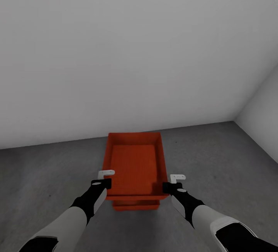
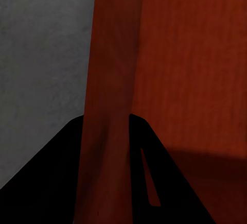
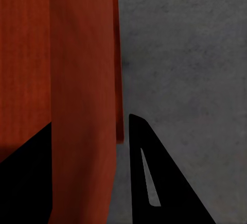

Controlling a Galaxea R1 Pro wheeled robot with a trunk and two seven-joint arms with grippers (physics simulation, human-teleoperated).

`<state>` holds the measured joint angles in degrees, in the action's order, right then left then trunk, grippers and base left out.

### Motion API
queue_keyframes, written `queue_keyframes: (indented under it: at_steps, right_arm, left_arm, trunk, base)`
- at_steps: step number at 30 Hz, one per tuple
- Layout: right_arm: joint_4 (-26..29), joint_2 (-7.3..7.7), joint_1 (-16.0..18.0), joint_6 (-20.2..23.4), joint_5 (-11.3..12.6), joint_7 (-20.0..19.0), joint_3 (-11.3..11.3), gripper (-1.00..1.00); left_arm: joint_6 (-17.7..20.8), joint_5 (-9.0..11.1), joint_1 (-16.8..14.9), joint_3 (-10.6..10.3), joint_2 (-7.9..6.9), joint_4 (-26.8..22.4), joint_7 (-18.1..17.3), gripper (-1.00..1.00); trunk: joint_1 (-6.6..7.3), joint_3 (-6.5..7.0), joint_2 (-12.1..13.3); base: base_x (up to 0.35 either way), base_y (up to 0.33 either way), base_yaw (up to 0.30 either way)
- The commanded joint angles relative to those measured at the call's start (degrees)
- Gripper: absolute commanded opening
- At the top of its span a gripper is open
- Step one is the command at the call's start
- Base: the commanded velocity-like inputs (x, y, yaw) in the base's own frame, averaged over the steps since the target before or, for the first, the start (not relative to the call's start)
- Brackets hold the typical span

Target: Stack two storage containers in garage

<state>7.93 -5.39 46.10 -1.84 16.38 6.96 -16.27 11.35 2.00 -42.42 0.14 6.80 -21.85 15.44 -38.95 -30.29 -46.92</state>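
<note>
Head view: the upper storage container [image 1: 135, 165] sits over the lower storage container [image 1: 136, 205], mostly hidden, on the garage's concrete floor [image 1: 46, 175]. The left gripper [image 1: 105, 178] and right gripper [image 1: 172, 182] each clamp a side wall of the upper one.

The upper storage container [image 1: 133, 163] looks like matt red-orange plastic with a finely ribbed base; the floor [image 1: 50, 175] is mottled, rough grey concrete; the wall [image 1: 116, 51] is smooth and matt.
</note>
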Motion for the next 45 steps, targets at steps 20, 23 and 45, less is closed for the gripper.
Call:
queue_keyframes:
  at_steps: [20, 23, 45]
  right_arm:
    - [0.07, 0.99, 0.04, -0.27, -0.05, 2.34, 1.68, -1.00]
    - [0.07, 0.99, 0.04, -0.27, -0.05, 2.35, 1.68, -1.00]
    - [0.07, 1.03, 0.04, -0.27, -0.04, 2.28, 1.68, -1.00]
  left_arm:
    - [0.51, -0.56, -0.03, 1.09, -0.03, -0.21, 2.49, -1.00]
    - [0.51, -0.38, -0.03, 1.09, -0.03, -0.21, 2.49, -1.00]
    - [0.51, 0.86, -0.03, 1.09, -0.12, -0.20, 2.49, -1.00]
  trunk:
    - [-4.40, -3.64, -8.08]
    - [-5.06, -4.18, -9.28]
    - [-9.90, -8.13, -18.11]
  base:
    - [0.000, 0.000, 0.000]
    - [0.000, 0.000, 0.000]
    - [0.000, 0.000, 0.000]
